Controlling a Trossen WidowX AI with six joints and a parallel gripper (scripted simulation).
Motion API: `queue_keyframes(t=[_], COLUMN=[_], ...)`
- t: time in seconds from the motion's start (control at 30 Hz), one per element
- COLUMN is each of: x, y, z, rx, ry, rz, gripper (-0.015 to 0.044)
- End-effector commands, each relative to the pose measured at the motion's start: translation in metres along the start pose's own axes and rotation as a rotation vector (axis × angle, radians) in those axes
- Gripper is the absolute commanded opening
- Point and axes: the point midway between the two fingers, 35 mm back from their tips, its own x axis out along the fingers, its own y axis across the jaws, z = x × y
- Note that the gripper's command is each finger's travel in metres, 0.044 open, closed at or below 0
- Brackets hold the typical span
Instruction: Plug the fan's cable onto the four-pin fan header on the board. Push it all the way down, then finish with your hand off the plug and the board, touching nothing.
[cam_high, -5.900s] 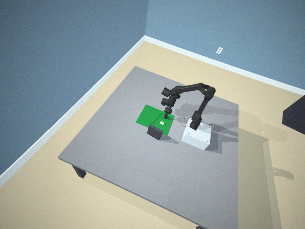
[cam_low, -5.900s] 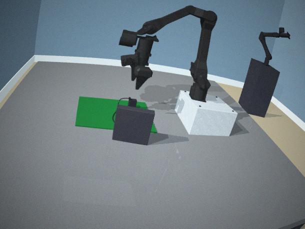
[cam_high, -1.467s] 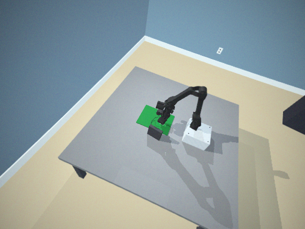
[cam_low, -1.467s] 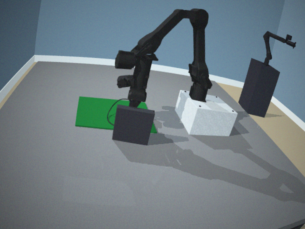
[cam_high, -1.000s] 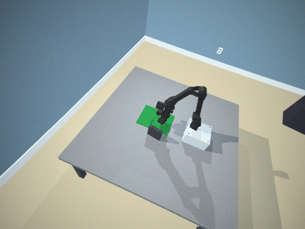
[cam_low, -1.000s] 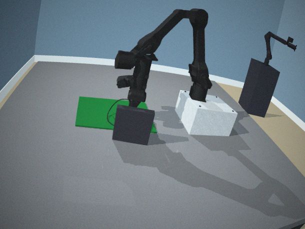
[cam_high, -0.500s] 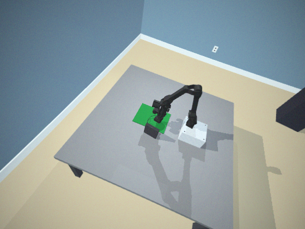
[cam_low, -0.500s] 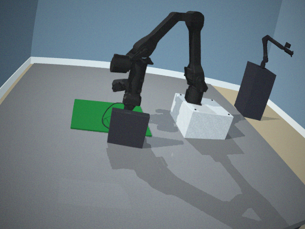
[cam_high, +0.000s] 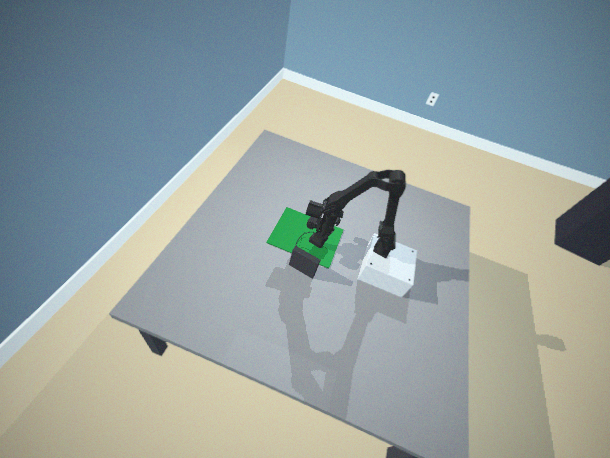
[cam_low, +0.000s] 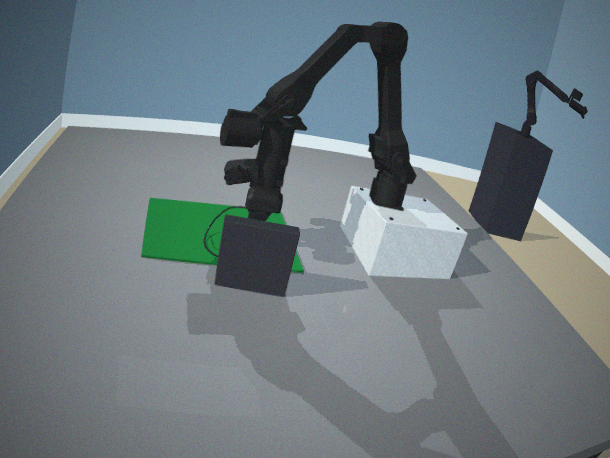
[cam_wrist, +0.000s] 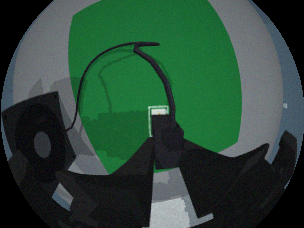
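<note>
Green board (cam_low: 175, 230) lay flat mid-counter (cam_low: 100, 350), left of white pedestal (cam_low: 425, 250). Dark fan (cam_low: 256, 255) stood upright at board's near right corner. Black cable (cam_wrist: 94, 76) looped over board. Fingers clamped plug (cam_wrist: 166, 137) (seen in wrist view) at white-outlined header (cam_wrist: 156, 110); seating depth unclear.

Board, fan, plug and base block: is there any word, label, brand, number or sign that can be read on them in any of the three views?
None: no readable text in any view.
Green board: plain, no print; only a pale outline at the header.
Fan: blank dark face.
White base block: only small dark dots.
Wall outlet: no lettering.
</note>
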Motion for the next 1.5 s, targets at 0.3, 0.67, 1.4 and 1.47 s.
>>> queue_keyframes(t=[0.3,0.67,1.4,1.47], x=[0.006,0.013,0.015,0.015], y=[0.0,0.0,0.0,0.0], z=[0.0,0.0,0.0,0.0], rx=[-0.006,-0.006,0.0,0.0], ry=[-0.001,-0.001,-0.003,-0.003], rz=[0.0,0.0,0.004,0.004], gripper=[0.0,0.0,0.021,0.026])
